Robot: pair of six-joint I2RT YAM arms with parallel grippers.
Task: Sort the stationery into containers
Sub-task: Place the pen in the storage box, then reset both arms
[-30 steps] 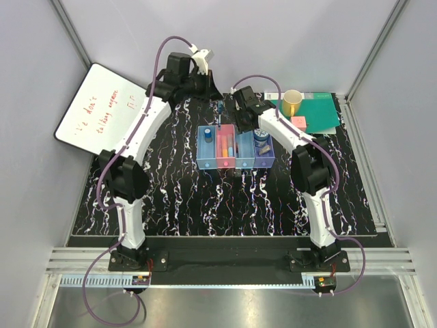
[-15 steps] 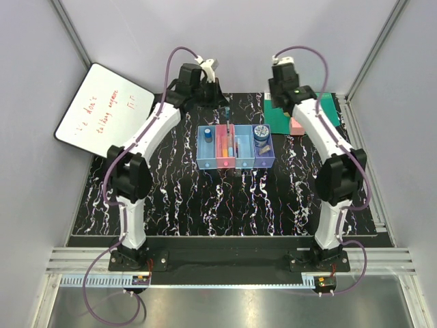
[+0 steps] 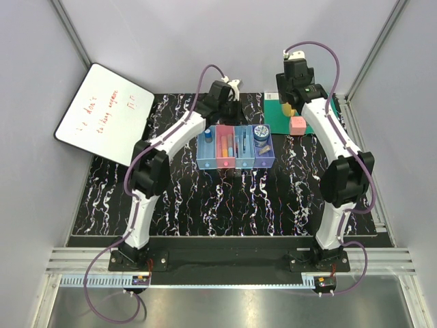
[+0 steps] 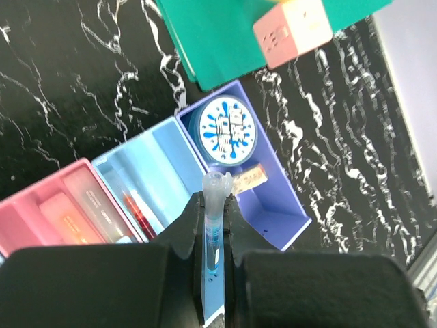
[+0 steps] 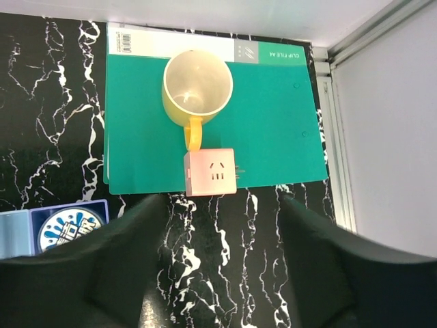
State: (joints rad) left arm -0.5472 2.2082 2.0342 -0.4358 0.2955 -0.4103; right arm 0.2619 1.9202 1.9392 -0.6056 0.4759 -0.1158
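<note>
Pinching the thin blue pen (image 4: 212,242), our left gripper (image 4: 213,205) is clamped on it above the trays (image 4: 274,213), near the patterned tin (image 4: 226,130). Far right, our right gripper (image 5: 220,222) gapes empty over yellow cup (image 5: 198,85) and pink cube (image 5: 210,172). Both arms have swung right.

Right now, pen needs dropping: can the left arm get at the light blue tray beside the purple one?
Probably yes: the left gripper, shut on the blue pen, points at that light blue tray, nothing between.
</note>
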